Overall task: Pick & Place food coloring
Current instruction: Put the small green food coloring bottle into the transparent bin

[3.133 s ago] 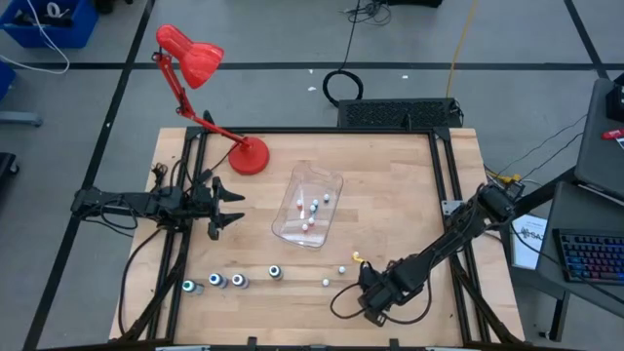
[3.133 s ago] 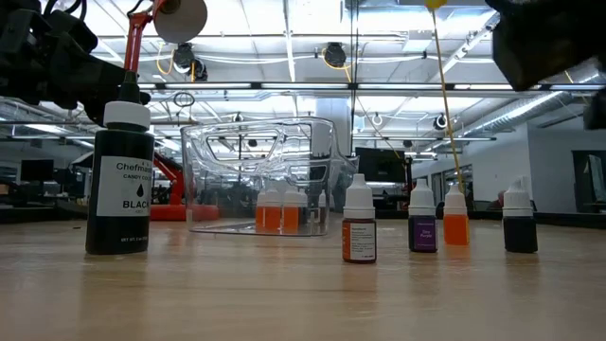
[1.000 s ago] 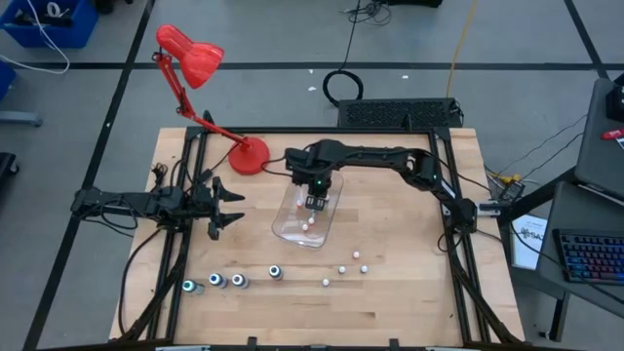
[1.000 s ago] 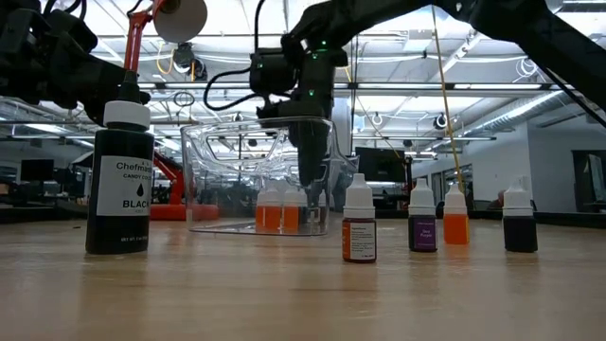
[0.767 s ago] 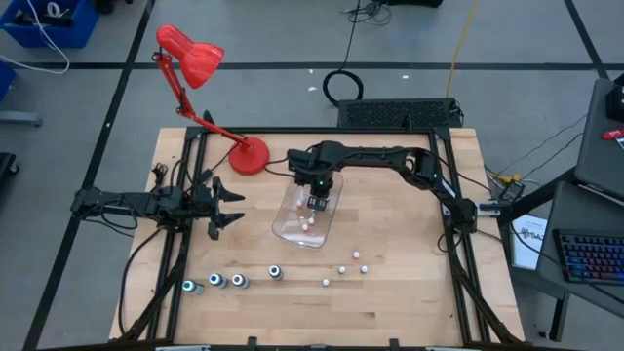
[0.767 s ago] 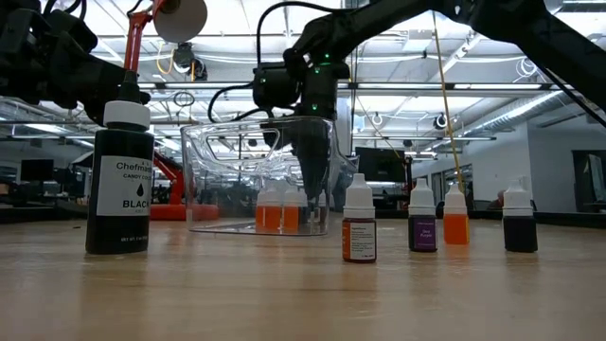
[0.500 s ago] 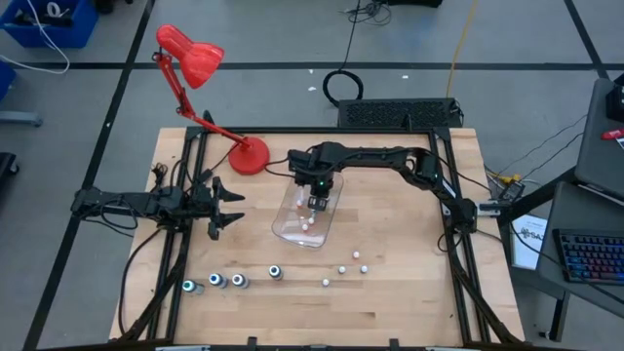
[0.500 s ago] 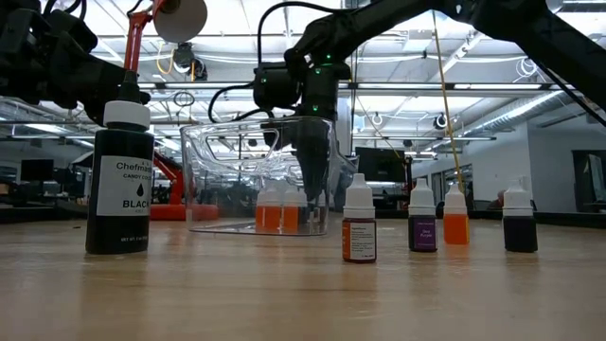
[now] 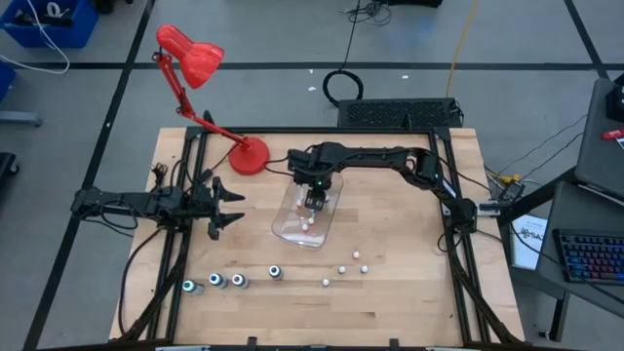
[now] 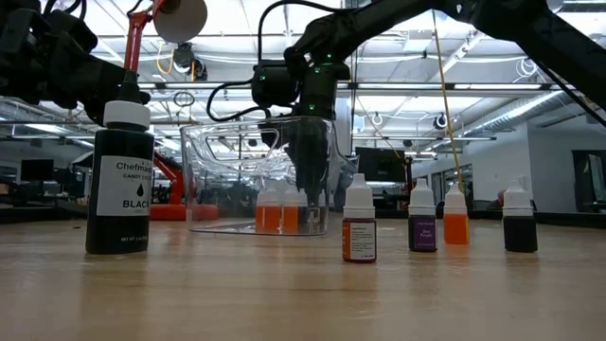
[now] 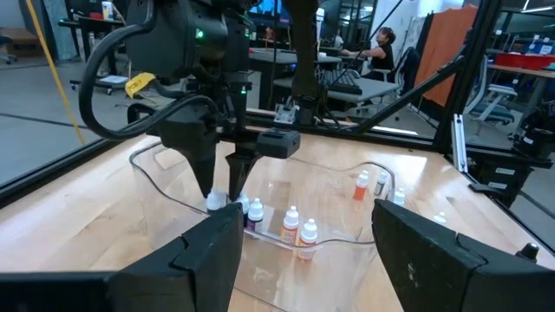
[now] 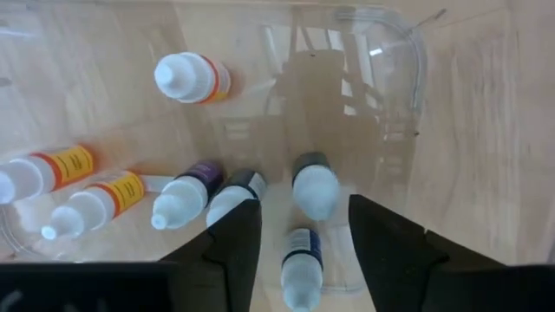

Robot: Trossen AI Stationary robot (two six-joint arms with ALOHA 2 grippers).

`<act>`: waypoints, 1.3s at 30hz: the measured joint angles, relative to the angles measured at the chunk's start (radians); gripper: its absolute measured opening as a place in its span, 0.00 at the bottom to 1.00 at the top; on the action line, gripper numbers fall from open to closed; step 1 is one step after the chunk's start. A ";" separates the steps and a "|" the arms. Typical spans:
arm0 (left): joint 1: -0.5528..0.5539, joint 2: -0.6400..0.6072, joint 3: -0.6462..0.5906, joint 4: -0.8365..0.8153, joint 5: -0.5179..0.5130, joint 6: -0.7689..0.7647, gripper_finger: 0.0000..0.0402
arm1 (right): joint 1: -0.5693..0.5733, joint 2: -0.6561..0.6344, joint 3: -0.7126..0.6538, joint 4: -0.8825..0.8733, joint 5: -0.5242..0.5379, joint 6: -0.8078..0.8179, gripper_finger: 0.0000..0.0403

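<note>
Right gripper (image 12: 297,227) down inside clear tub (image 9: 329,182), fingers spread apart, nothing clamped. One small bottle (image 12: 302,264) sits between them, looks let go. More food coloring bottles (image 12: 186,77) standing in tub around it. Rest outside tub on table (image 9: 400,214): small ones (image 9: 341,269) toward front edge, four darker round ones (image 9: 214,281) front-left of tub. Left gripper (image 9: 230,206) parked left of tub, claw open, empty. Red lamp (image 9: 190,54) behind tub.
</note>
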 joint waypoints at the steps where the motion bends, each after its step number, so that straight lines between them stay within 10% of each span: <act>1: 0.000 0.000 0.000 0.000 0.000 0.000 0.63 | 0.000 -0.007 -0.001 -0.006 -0.001 0.001 0.41; 18: 0.000 0.000 0.000 0.000 0.000 0.000 0.63 | 0.167 -0.326 -0.026 -0.255 0.157 0.226 0.38; 30: 0.000 0.000 0.000 0.000 0.000 0.000 0.63 | 0.627 -0.579 -0.490 -0.038 0.212 0.769 0.38; 39: 0.000 0.000 0.000 0.000 0.000 0.000 0.63 | 0.743 -0.613 -0.730 0.099 0.207 1.057 0.38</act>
